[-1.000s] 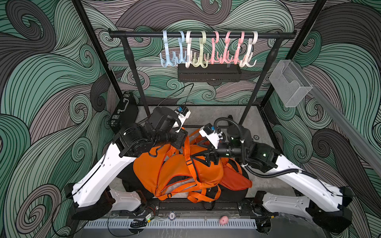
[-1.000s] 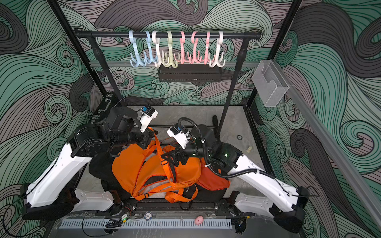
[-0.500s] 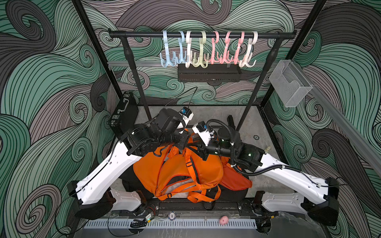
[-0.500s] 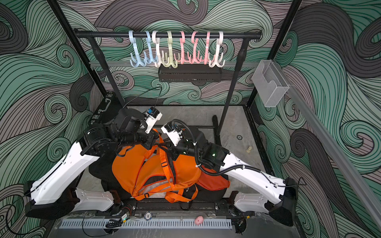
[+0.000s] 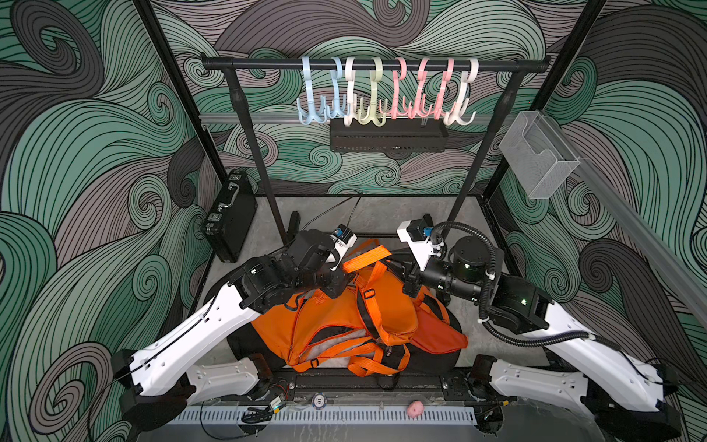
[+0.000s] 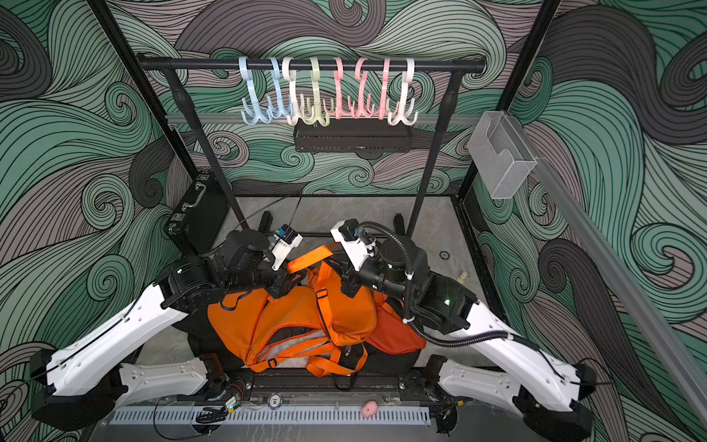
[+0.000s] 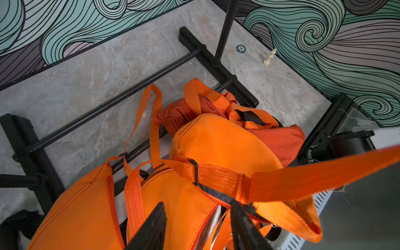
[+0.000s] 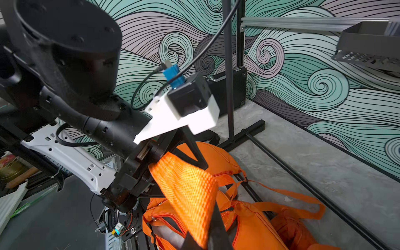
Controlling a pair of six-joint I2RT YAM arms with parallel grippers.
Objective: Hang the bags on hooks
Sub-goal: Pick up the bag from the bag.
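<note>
An orange bag (image 5: pixel 344 317) (image 6: pixel 290 317) lies on the table between my arms. Its wide orange strap (image 5: pixel 367 257) (image 6: pixel 310 257) is lifted and stretched between the two grippers. My right gripper (image 8: pixel 203 236) (image 5: pixel 407 285) is shut on the strap (image 8: pixel 186 188). My left gripper (image 7: pixel 198 204) (image 5: pixel 342 281) stands open above the bag (image 7: pixel 177 207), and the strap (image 7: pixel 313 177) lies across one fingertip. Several pastel hooks (image 5: pixel 386 92) (image 6: pixel 325 92) hang from the black rail at the back, high above both grippers.
A darker red-orange bag (image 5: pixel 440 333) lies under the orange one. The rack's posts and base bars (image 7: pixel 121 97) stand just behind the bags. A black case (image 5: pixel 229 214) leans at the left wall. A mesh box (image 5: pixel 539 157) juts from the right wall. A chess piece (image 7: pixel 269 57) stands at the right wall.
My right gripper reached in, shut on the strap and drew back to the right with it. My left gripper, shut before, has opened.
</note>
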